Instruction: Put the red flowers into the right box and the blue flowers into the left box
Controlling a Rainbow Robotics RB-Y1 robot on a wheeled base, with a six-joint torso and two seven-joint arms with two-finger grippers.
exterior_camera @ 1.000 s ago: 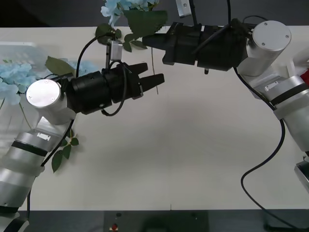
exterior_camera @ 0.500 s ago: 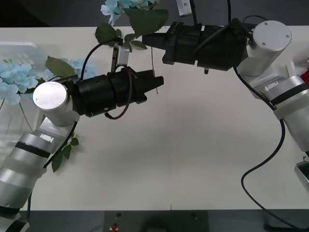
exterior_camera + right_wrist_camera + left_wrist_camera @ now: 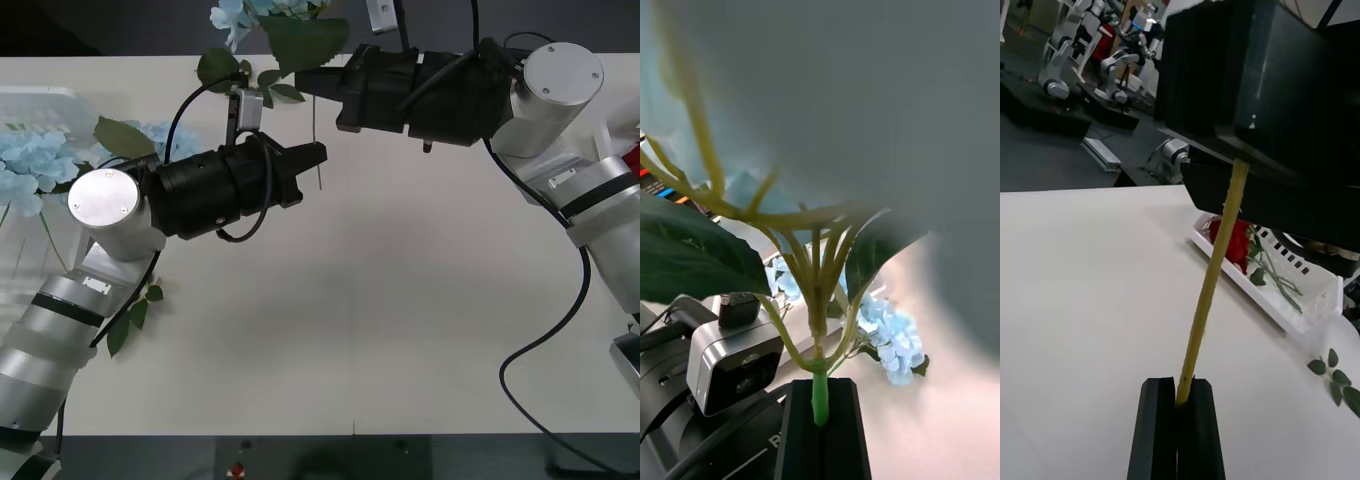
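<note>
Since a second ago the left pincer (image 3: 318, 158) has stayed at nearly the same height and its black fingers, then spread, have clamped onto the thin yellow-green stem (image 3: 1211, 280) of the blue flowers (image 3: 255, 14); the right pincer, just above it, grips the same stem higher up, directly below the branching head, with pale papery petals and broad matte green leaves (image 3: 696, 255) spreading beyond it; more blue flowers (image 3: 30, 160) lie in the translucent left box (image 3: 40, 95), well behind the left pincer; a deep-red rose (image 3: 1234, 238) lies in the shallow white right box (image 3: 1289, 315) beyond the left pincer's fingers, on the smooth pale worktop (image 3: 400, 300).
</note>
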